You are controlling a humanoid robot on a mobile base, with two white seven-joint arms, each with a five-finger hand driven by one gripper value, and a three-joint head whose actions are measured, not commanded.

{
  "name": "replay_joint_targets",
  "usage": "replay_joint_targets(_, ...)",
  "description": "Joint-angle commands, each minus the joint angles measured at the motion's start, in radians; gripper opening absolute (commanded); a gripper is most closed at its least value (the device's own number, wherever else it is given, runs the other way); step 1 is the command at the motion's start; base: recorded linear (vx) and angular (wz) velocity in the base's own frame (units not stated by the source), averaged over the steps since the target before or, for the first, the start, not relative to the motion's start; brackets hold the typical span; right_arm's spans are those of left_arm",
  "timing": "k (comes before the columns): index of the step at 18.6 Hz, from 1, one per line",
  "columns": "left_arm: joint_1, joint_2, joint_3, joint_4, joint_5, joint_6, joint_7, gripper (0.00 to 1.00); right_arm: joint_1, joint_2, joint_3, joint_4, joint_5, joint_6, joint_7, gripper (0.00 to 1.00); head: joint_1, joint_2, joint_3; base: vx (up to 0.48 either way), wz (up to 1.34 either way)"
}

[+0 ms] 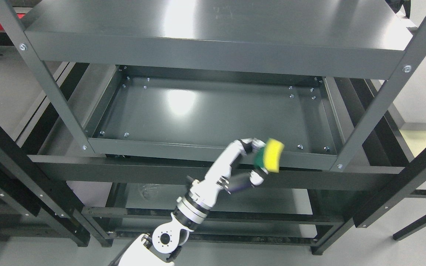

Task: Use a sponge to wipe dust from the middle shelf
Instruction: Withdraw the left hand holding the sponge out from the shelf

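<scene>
My left hand [259, 159] reaches up from the bottom edge, left of the middle, on a white arm. Its fingers are shut on a sponge [274, 155] with a yellow face and a green scouring side. The sponge is held upright, yellow face to the right, just in front of the front rim [161, 147] of the middle shelf [205, 114], towards its right end. I cannot tell whether the sponge touches the rim. The dark grey shelf pan shows a bright glare patch at its middle-left. No right arm shows.
The top shelf [216, 26] overhangs the back of the middle one. Grey uprights stand at the front left [50, 85] and front right [379, 103]. A dark crossbeam [124, 171] runs below the rim, with a lower shelf [154, 195] beneath. Another black rack frame [401, 184] stands at the right.
</scene>
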Motion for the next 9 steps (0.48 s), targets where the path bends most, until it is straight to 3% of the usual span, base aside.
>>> replay_joint_targets(1, 0.042, 0.013, 0.414, -0.131, -0.007, 0.203, 0.074, 0.01, 0.0, -0.017, 0.0, -0.017, 0.0, 0.001, 0.001, 1.0, 0.0, 0.0, 0.0, 0.0, 0.0)
replay_joint_targets(5, 0.042, 0.013, 0.545, -0.19, -0.013, 0.289, 0.071, 0.0, 0.0, -0.017, 0.0, -0.017, 0.0, 0.001, 0.001, 1.0, 0.0, 0.0, 0.0, 0.0, 0.0)
replay_joint_targets(9, 0.083, 0.013, 0.552, -0.213, -0.013, 0.29, 0.058, 0.0, 0.001, -0.017, 0.0, -0.017, 0.0, 0.001, 0.001, 1.0, 0.0, 0.0, 0.0, 0.0, 0.0)
